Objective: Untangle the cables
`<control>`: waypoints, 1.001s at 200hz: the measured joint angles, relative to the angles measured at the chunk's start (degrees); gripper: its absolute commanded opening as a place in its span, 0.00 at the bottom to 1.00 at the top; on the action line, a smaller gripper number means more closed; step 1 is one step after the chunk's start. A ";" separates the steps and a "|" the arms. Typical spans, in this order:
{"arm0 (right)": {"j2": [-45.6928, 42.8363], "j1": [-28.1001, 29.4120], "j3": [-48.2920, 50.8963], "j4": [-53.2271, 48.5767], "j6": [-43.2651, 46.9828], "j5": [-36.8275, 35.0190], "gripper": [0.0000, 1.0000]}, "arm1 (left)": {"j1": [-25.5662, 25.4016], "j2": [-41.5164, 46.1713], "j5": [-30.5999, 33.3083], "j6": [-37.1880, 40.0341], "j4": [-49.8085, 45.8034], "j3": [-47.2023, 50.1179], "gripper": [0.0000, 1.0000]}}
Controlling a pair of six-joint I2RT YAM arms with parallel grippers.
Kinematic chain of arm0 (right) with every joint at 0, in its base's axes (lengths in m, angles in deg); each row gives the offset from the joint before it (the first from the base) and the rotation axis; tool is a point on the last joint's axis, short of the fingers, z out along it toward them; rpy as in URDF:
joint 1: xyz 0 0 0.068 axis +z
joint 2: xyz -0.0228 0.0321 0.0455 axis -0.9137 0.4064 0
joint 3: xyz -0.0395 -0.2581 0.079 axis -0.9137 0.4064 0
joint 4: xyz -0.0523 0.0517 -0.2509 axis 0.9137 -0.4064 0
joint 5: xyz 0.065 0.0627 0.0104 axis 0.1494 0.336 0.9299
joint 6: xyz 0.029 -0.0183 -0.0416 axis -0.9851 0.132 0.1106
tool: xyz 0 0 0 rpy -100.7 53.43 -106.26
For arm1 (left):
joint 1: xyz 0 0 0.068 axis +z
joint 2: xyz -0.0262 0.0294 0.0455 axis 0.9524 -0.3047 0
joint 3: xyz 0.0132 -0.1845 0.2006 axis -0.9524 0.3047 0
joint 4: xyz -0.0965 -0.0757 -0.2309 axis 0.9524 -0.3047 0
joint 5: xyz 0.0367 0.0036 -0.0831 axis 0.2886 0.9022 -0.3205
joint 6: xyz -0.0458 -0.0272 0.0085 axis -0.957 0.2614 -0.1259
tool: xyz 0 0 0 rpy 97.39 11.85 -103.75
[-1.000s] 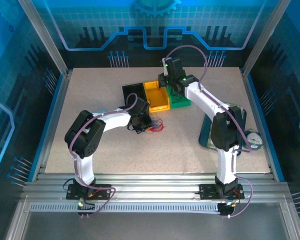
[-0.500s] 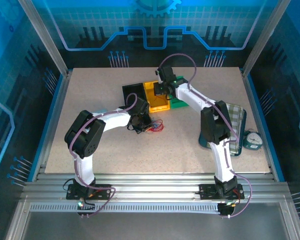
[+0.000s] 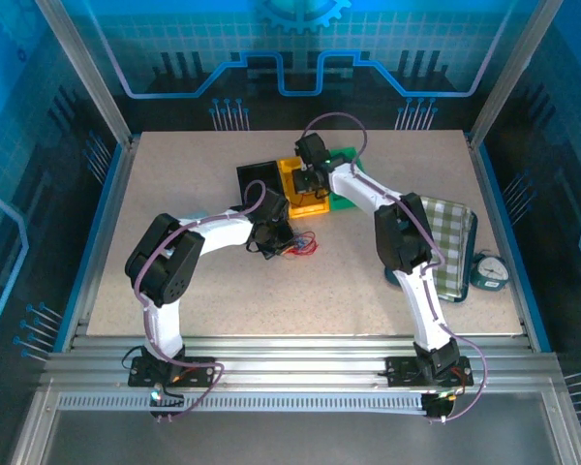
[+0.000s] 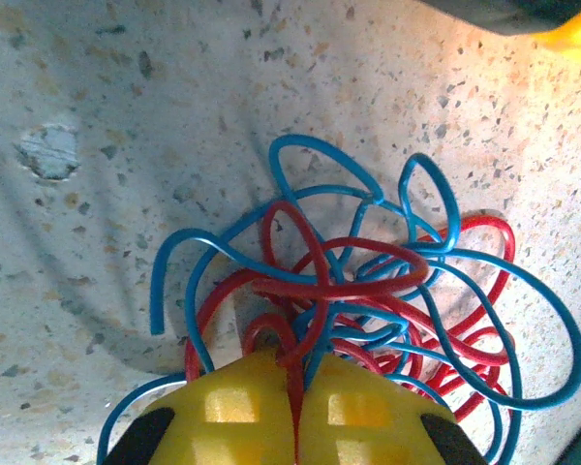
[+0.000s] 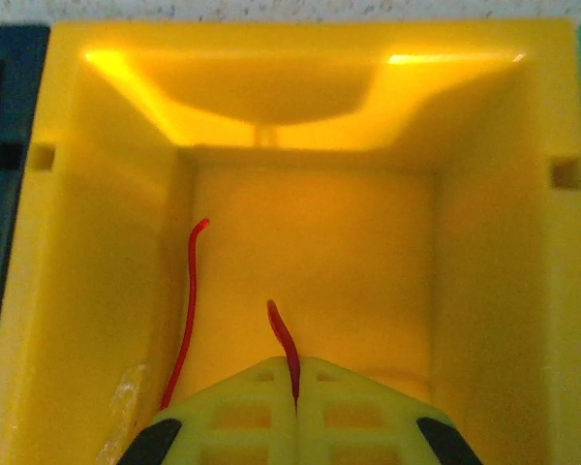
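left hand (image 4: pixel 295 392) pinching cables (image 4: pixel 368 281), right hand (image 5: pixel 296 387) pinching red cable (image 5: pixel 284 341)

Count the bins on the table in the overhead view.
3, side by side at the far middle: a black bin leftmost, a yellow bin in the centre, and a green bin rightmost, partly covered by the right arm.

A speckled beige table (image 3: pixel 174 184) lay inside an aluminium frame (image 3: pixel 85 73), backed by a blue wall (image 3: pixel 174 39) printed with a gear outline. Three open bins stood touching in a row toward the back centre: a black bin (image 3: pixel 259 177) on the left, a yellow bin (image 3: pixel 317 202) in the middle and a green bin (image 3: pixel 347 156) on the right. At the table's right edge, a green-and-white checked cloth (image 3: pixel 447 232) lay on a dark tray (image 3: pixel 463 292), with a round dial (image 3: pixel 486 269) just beside it.
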 measured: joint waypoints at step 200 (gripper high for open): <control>-29.11 0.61 24.50 8.85 1.29 -3.04 0.49 | 0.00 1.51 -0.07 -0.59 4.83 3.45 0.00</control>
